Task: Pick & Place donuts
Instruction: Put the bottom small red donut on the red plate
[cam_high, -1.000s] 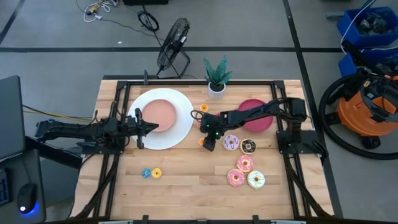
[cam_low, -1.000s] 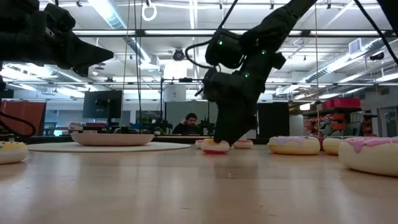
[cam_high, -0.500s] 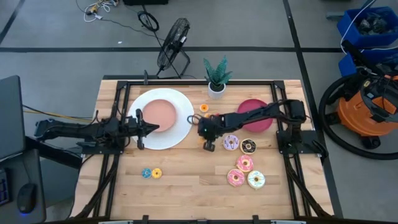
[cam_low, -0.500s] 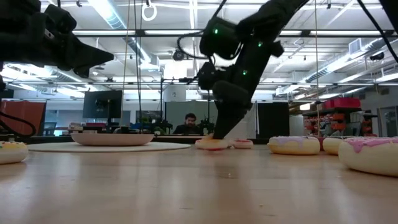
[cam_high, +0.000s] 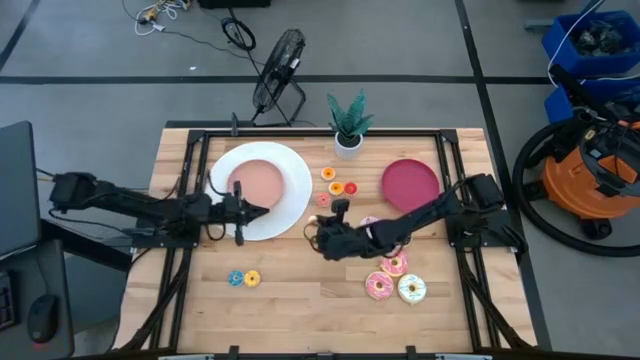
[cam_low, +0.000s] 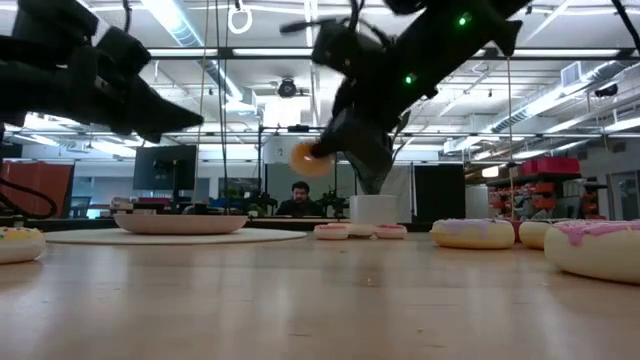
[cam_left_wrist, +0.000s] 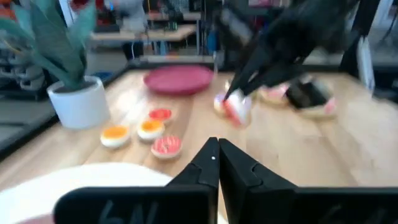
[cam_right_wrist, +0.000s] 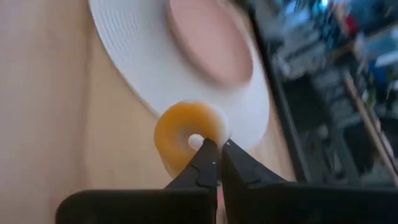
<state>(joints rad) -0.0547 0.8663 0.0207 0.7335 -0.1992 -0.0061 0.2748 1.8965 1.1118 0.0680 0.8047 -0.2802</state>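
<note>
Left of centre in my high view: left hand (cam_high: 262, 210), fingers pressed together on nothing, over the white plate's (cam_high: 292, 160) lower rim. Centre: right hand (cam_high: 316, 237) clenched on a small orange donut (cam_right_wrist: 186, 134), lifted above the tabletop (cam_high: 290, 300). Lower right: frosted donuts (cam_high: 395, 278) clustered on the tabletop.

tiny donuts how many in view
7: cluster of four between the white plate and magenta dish, a blue one and a yellow one on the left arm's side, an orange one in the right tool. The right arm may hide more.
</note>
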